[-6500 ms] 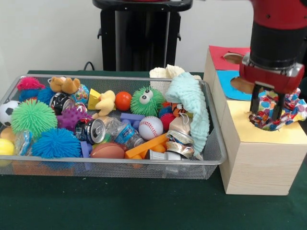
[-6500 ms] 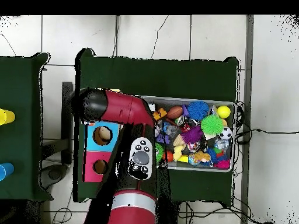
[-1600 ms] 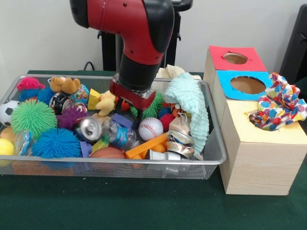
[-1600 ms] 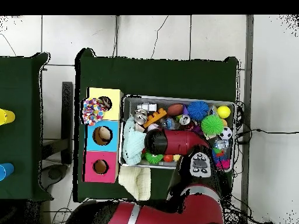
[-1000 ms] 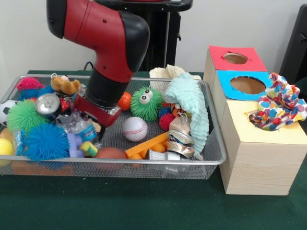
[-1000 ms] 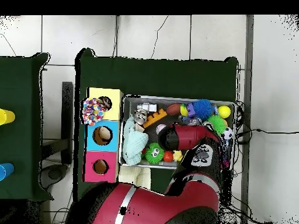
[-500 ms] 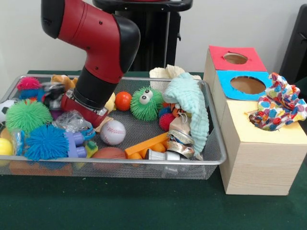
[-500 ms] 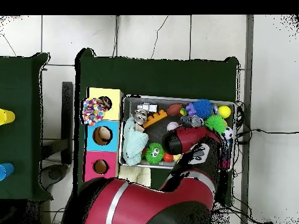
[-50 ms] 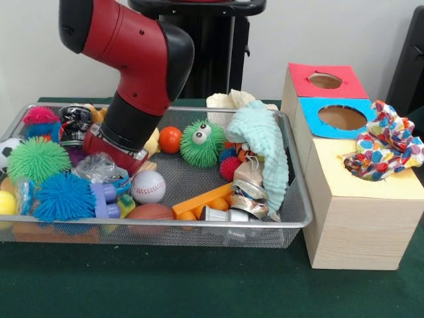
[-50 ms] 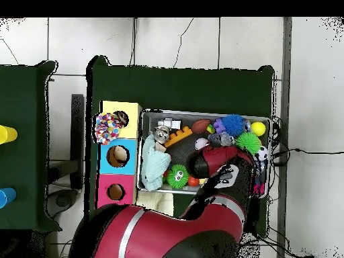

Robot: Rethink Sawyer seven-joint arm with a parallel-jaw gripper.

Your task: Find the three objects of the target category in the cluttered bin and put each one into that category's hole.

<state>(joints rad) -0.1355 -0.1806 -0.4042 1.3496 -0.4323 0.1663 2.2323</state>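
Observation:
A mint green cloth (image 9: 262, 142) hangs over the right end of the mesh bin (image 9: 159, 224), and it shows in the overhead view too (image 10: 154, 164). A white cloth (image 9: 222, 101) lies just behind the bin's far rim. A colourful patterned cloth (image 9: 384, 149) rests bunched on the yellow hole of the wooden box (image 9: 361, 218). My gripper (image 9: 114, 147) is pushed down among the toys at the bin's left end, beside a crumpled plastic bottle (image 9: 99, 169). Its tips are hidden by the clutter.
A baseball (image 9: 148, 187), football (image 9: 151, 212), orange block (image 9: 202, 200), crushed cans (image 9: 248, 195), green googly-eyed ball (image 9: 202, 142) and spiky balls (image 9: 63, 197) fill the bin. A drink can (image 9: 74, 122) sits at the back left. The blue hole (image 9: 342, 117) and red hole (image 9: 325, 81) are uncovered.
The arm swept from the bin's middle to its left end, shoving toys leftward. The baseball rolled left, and the drink can moved to the back left. The colourful cloth stayed on the box.

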